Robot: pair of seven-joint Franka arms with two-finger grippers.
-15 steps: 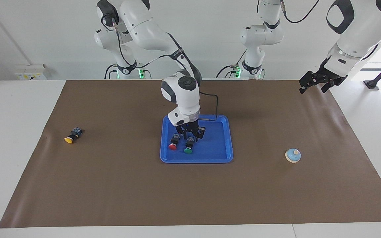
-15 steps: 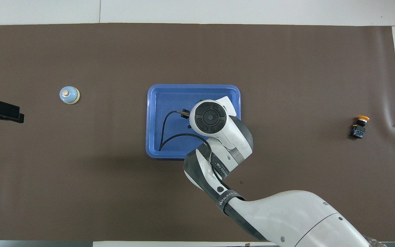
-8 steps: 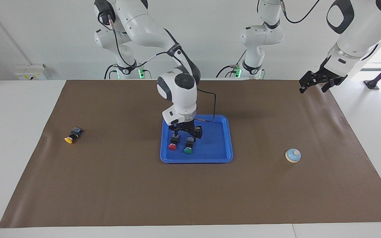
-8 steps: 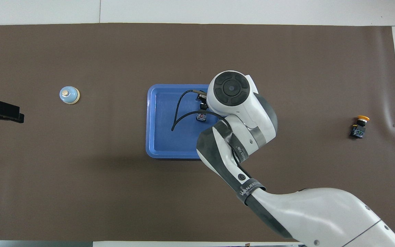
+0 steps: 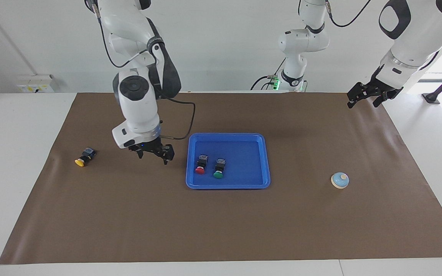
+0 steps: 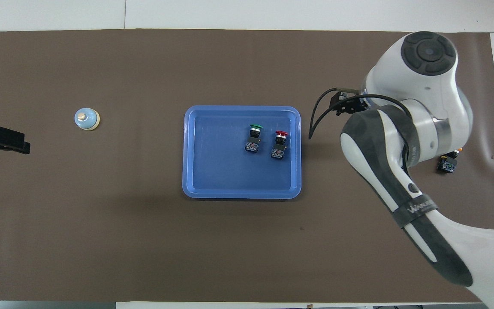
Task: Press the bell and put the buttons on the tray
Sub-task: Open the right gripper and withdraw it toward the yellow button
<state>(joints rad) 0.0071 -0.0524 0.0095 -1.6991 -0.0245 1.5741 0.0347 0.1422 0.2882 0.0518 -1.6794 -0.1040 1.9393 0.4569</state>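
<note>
Two Franka arms at a counter covered by a brown mat.

Blue tray: lies near the middle of the mat, long sides parallel to the counter's long edges. It holds two push-button switches lying on their sides, side by side and apart, their caps pointing away from the robots. The red button lies toward the right arm's end of the tray; the green button lies beside it, toward the tray's middle.

Yellow button: lies on its side on the mat near the right arm's end of the counter, well apart from the tray. In the overhead view the right arm covers part of it.

Bell: stands upright on the mat toward the left arm's end of the counter, well apart from the tray, knob on top.

Right pincer: points down over bare mat between the tray and the yellow button, just beside the tray's end, raised clear of the mat. Its fingers stand apart and hold nothing.

Left pincer: the left arm waits, its pincer up over the middle of the mat's edge at the left arm's end of the counter. Its fingers are spread and empty.
</note>
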